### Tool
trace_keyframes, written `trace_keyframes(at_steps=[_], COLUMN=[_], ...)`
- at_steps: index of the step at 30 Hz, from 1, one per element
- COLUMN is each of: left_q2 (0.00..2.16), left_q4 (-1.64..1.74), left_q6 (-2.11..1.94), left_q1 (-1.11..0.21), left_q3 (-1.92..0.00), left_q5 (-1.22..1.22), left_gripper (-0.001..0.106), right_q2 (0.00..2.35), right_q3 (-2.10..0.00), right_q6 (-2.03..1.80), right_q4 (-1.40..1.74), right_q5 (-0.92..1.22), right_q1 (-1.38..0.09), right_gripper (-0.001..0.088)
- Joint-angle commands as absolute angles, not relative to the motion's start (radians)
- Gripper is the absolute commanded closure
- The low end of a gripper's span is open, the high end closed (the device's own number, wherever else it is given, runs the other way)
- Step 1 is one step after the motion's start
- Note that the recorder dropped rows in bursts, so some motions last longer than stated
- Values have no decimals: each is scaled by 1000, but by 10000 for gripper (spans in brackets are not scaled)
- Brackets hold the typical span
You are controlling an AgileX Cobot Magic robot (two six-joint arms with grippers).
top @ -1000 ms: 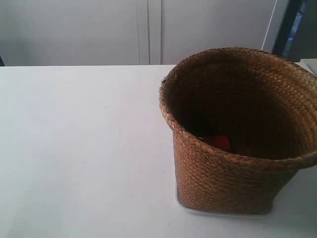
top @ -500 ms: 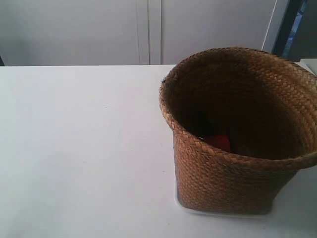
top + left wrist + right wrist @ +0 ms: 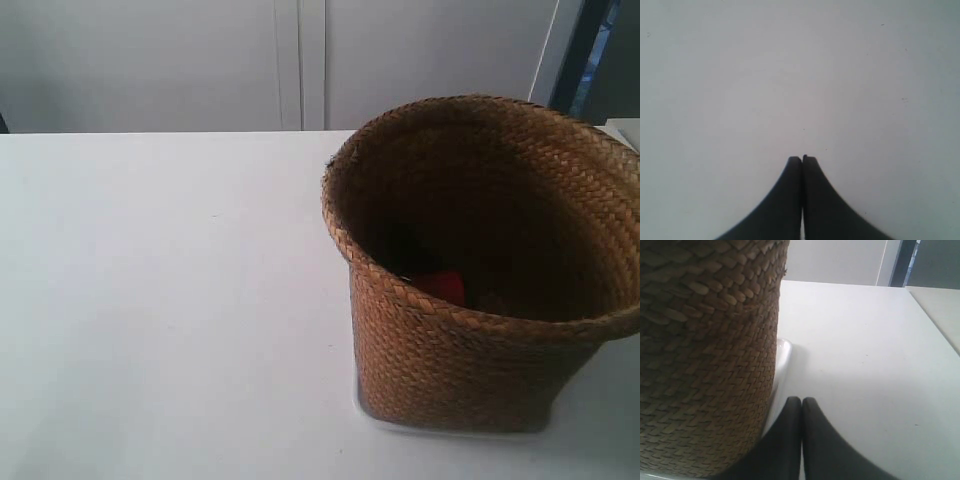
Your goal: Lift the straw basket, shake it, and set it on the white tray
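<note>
The basket [image 3: 470, 350] stood upright on the tray [image 3: 783, 351] on the bench [image 3: 150, 300]. The left gripper [image 3: 802, 159] and right gripper [image 3: 801, 399] were both clenched, grasping nothing. The right gripper sat just beside the basket.

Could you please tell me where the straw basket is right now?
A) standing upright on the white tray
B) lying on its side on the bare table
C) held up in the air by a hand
A: the tray shows its white rim under the base of the upright basket, while the left hand and the right hand are shut on nothing.
</note>
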State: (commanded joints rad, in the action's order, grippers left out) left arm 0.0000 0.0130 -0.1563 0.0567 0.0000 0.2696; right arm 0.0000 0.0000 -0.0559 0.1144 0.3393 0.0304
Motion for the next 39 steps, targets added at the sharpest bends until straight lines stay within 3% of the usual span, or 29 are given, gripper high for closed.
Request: trace_keyframes(at_steps=[39], left_q2=[0], left_q4=[13], left_q6=[-156], left_q1=[57], left_q3=[0], left_q5=[270], left_gripper=[1053], right_q2=[0], right_q3=[0], right_q6=[-44], right_q4=[114], right_q5=[339], right_q1=[30], right_gripper=[868])
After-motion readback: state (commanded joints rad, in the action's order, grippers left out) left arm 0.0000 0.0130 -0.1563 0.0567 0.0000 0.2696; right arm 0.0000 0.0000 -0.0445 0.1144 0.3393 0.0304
